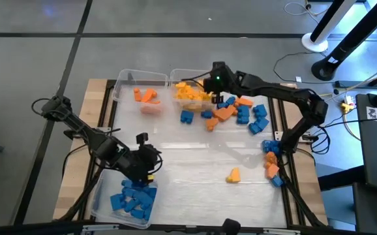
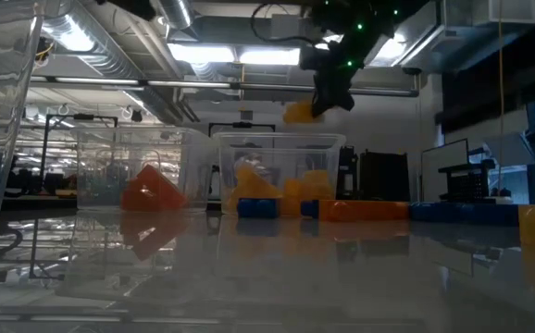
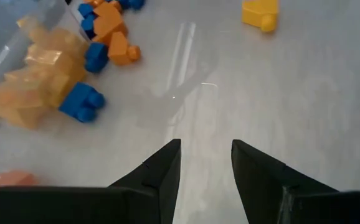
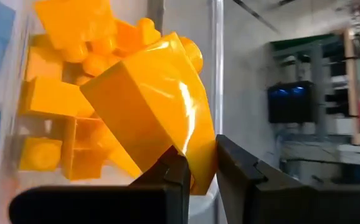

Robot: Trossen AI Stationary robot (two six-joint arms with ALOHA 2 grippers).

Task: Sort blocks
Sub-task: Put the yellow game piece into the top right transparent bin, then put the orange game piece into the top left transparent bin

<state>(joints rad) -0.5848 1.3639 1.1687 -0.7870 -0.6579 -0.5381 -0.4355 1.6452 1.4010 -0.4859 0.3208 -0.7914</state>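
Observation:
My right gripper (image 1: 209, 88) hangs over the clear far bin (image 1: 175, 79) that holds yellow blocks (image 1: 190, 93), shut on one yellow block (image 4: 149, 93). The low view shows this block (image 2: 297, 113) above the bin's rim. My left gripper (image 1: 154, 160) hovers open at the near left, beside the bin of blue blocks (image 1: 133, 199), with nothing between its fingers (image 3: 164, 168). Loose blue and orange blocks (image 1: 234, 111) lie in the far middle of the table. A lone yellow block (image 1: 233, 175) lies near the front. My right gripper pinches the yellow block by its lower corner (image 4: 197, 158) between the two fingers. The fingers slant downward toward the far bin. The block is lifted clear, tilted, above the yellow blocks in the bin.
A third clear bin (image 1: 124, 83) at the far left holds orange blocks (image 1: 146, 96). More blue and orange blocks (image 1: 271, 160) cluster at the table's right edge. Bare tabletop (image 1: 195, 153) spreads across the middle.

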